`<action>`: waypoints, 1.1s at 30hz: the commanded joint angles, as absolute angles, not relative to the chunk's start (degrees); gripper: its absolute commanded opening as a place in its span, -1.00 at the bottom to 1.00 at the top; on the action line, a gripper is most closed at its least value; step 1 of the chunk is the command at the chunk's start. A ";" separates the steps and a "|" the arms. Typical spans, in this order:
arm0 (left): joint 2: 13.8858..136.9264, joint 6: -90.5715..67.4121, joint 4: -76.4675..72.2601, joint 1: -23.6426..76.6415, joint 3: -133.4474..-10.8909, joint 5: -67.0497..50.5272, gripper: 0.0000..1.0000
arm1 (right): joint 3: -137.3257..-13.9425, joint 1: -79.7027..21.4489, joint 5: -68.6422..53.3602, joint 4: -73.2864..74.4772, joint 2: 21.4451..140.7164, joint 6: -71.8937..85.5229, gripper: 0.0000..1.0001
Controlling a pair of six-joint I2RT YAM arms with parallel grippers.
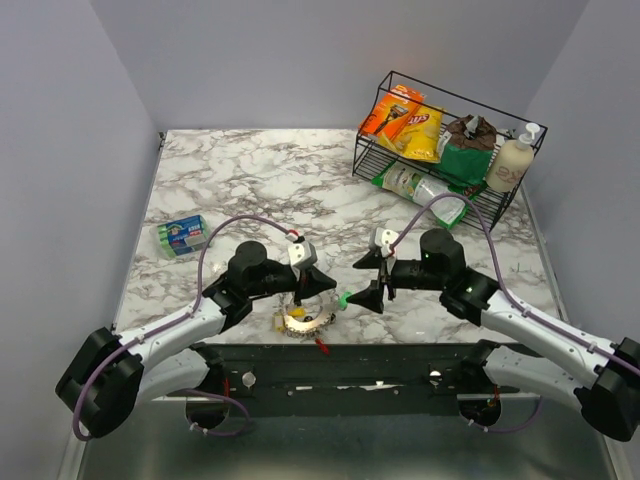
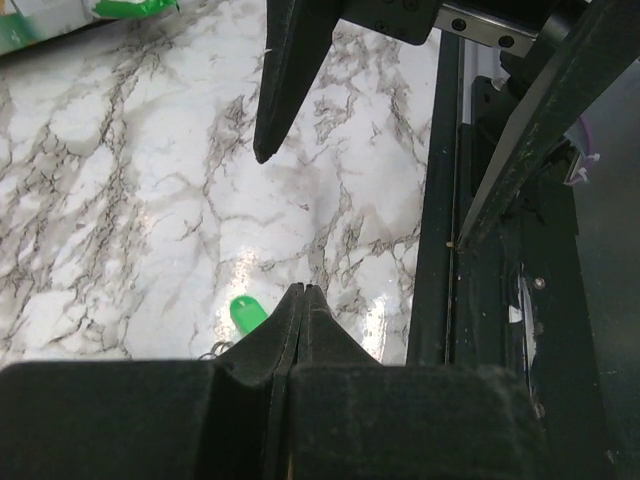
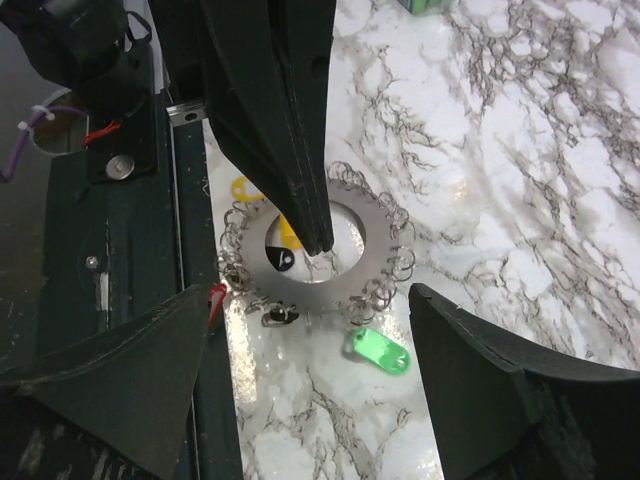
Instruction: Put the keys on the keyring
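Note:
The keyring (image 3: 372, 262) is a flat silvery disc with a round hole and small wire loops along its rim; it lies near the table's front edge (image 1: 300, 321). My left gripper (image 1: 308, 292) is shut, and its tip (image 2: 303, 291) points sideways, well above the ring, with nothing visible between the fingers. A green key (image 3: 378, 352) lies just off the ring's rim (image 1: 345, 298) (image 2: 247, 315). Yellow (image 3: 245, 188), black (image 3: 283, 260) and red (image 3: 216, 296) keys sit at the ring. My right gripper (image 3: 310, 294) hovers open above the green key, the tip of its front finger just short of it.
A wire basket (image 1: 372, 160) with chip bags, a bottle and a soap dispenser stands at the back right. A sponge pack (image 1: 182, 237) lies at the left. A dark metal rail (image 1: 380, 365) runs along the table's front edge, right beside the ring.

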State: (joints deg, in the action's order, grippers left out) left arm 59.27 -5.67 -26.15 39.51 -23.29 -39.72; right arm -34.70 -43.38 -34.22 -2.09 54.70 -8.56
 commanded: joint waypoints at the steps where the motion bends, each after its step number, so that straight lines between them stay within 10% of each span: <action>1: 60.55 -6.59 -30.85 39.90 -21.89 -39.11 -1.00 | -33.66 -43.24 -36.12 -5.27 56.68 -7.12 0.77; 10: 61.52 -7.47 -31.73 39.73 -21.80 -30.52 -1.00 | -34.45 -43.16 -36.65 -6.59 60.64 -5.80 0.87; 20: 56.96 -15.98 -26.03 36.92 -19.78 -9.52 0.02 | -39.53 -43.33 -34.89 -6.42 70.91 -2.64 0.98; 33: 39.21 -35.83 -5.64 23.12 -12.31 -2.82 0.36 | -50.27 -48.16 -33.49 -2.55 85.78 -1.49 0.95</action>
State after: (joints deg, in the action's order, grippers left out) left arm 44.38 -26.24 -15.55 26.39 -14.85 -7.81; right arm -47.35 -45.65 -35.05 -4.25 83.15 -1.04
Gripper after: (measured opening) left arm 0.645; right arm 0.979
